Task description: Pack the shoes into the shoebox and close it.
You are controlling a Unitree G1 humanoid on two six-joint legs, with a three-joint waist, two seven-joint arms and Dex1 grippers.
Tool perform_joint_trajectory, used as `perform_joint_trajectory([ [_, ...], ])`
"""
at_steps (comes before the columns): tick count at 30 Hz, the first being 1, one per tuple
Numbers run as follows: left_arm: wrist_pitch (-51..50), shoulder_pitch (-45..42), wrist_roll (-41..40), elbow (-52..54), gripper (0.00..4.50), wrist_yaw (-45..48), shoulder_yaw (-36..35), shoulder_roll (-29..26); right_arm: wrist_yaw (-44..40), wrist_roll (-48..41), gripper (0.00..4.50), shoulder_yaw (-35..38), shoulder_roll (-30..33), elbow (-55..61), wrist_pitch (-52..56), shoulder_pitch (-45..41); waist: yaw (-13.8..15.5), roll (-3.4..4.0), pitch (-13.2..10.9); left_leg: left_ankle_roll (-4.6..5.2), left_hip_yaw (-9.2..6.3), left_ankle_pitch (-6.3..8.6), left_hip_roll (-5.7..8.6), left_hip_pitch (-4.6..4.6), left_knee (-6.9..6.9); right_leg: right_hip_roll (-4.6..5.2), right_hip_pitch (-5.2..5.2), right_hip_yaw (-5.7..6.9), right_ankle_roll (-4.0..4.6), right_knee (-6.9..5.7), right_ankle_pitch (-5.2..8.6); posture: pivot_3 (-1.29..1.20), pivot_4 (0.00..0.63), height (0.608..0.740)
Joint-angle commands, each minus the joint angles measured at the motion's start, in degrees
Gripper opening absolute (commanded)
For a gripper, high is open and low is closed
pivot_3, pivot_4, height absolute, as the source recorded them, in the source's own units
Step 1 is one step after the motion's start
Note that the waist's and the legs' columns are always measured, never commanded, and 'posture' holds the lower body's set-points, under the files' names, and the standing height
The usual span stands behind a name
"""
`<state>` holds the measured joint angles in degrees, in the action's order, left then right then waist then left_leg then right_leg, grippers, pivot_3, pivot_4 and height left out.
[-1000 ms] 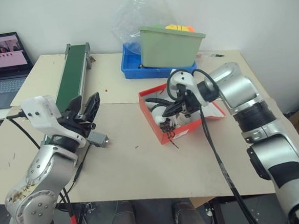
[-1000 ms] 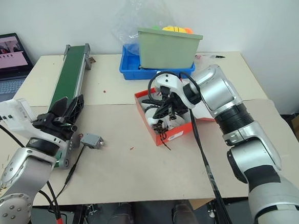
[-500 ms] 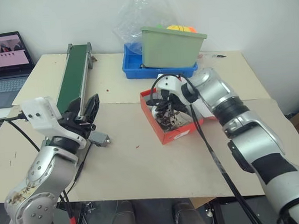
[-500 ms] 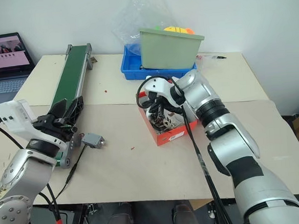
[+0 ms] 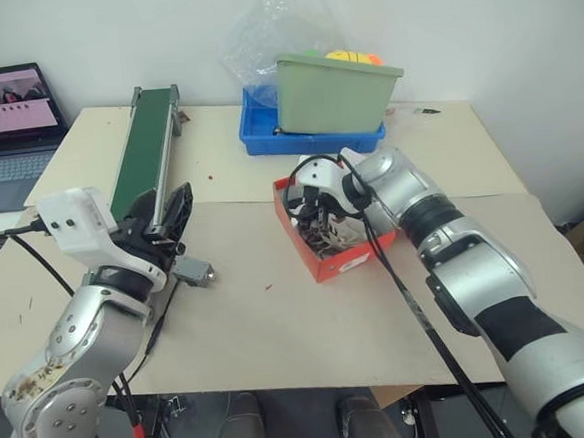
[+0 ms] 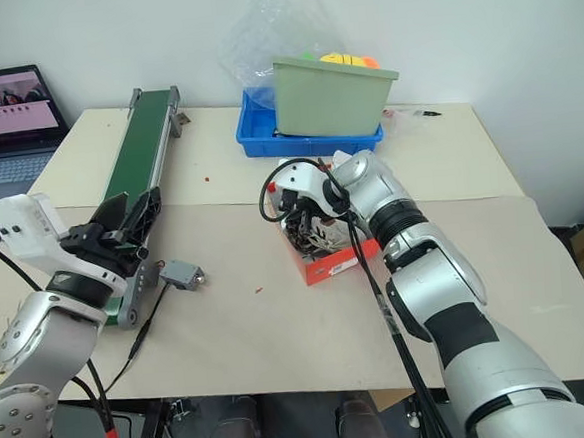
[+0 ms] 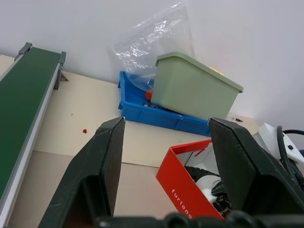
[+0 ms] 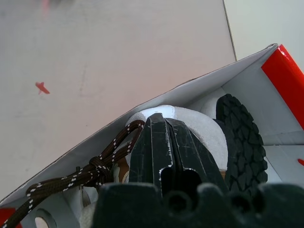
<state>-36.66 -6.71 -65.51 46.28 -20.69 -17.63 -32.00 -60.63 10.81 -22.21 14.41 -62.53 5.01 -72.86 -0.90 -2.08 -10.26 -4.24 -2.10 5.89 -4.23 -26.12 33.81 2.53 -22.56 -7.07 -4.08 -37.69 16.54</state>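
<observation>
The red shoebox stands open at mid-table, its white inside facing up. Both shoes lie inside it; in the right wrist view I see a white upper, a black treaded sole and brown laces trailing along the box wall. My right gripper reaches down into the box, shut, with its tips against the white shoe and nothing between the fingers. My left gripper hovers open over the table left of the box, holding nothing.
A green conveyor runs along the left. A blue tray with a green bin and a plastic bag stands behind the box. A laptop sits far left, and a small grey plug lies by my left gripper.
My right gripper has swung leftwards and sunk into the box onto the shoes, its wrist turning. The left arm has stayed still.
</observation>
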Motion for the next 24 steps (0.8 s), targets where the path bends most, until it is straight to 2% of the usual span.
perform_joint_trajectory([
  [1,0.24,-1.01,-1.11,1.83,2.96,-0.12,-0.80,-0.90,6.59,4.56,0.03,-1.65,-0.47,-3.91,-2.41,0.55,0.03,0.00,0.00,0.00,0.00,0.00,0.00,0.01,0.00,0.00,0.01,0.00,0.00,0.00,0.00,0.00,0.150,0.740],
  [4,0.12,-1.71,-1.35,1.43,2.96,0.43,-0.42,-1.35,9.04,5.40,0.03,-1.28,-0.50,-4.80,-3.35,0.23,0.11,0.00,0.00,0.00,0.00,0.00,0.00,0.04,0.01,0.00,0.07,0.00,0.00,0.01,0.00,0.00,0.150,0.740],
  [12,-0.01,-3.12,-0.88,-0.98,2.96,3.65,0.28,-2.63,0.35,-2.14,0.03,6.93,3.12,1.23,3.47,-2.09,0.32,0.00,0.00,-0.01,-0.01,0.00,0.00,0.02,0.03,0.01,0.13,0.04,-0.04,0.05,-0.02,0.00,0.150,0.740],
  [19,-1.00,-4.78,-0.90,-3.88,2.96,8.64,0.87,-4.23,-8.84,-10.49,0.03,13.86,10.21,17.82,19.48,-1.21,-0.17,0.02,-0.03,0.01,-0.01,-0.01,0.00,-0.15,-0.11,0.00,-0.18,0.02,-0.03,-0.01,-0.01,0.00,0.150,0.740],
  [24,-1.80,-6.92,-0.60,-5.87,2.96,12.10,3.14,-4.16,-11.29,-15.36,0.03,16.79,17.47,33.25,33.36,5.87,0.14,0.03,-0.03,0.01,0.00,-0.01,0.00,-0.22,-0.12,0.00,-0.26,0.02,-0.02,-0.05,0.00,0.00,0.150,0.740],
])
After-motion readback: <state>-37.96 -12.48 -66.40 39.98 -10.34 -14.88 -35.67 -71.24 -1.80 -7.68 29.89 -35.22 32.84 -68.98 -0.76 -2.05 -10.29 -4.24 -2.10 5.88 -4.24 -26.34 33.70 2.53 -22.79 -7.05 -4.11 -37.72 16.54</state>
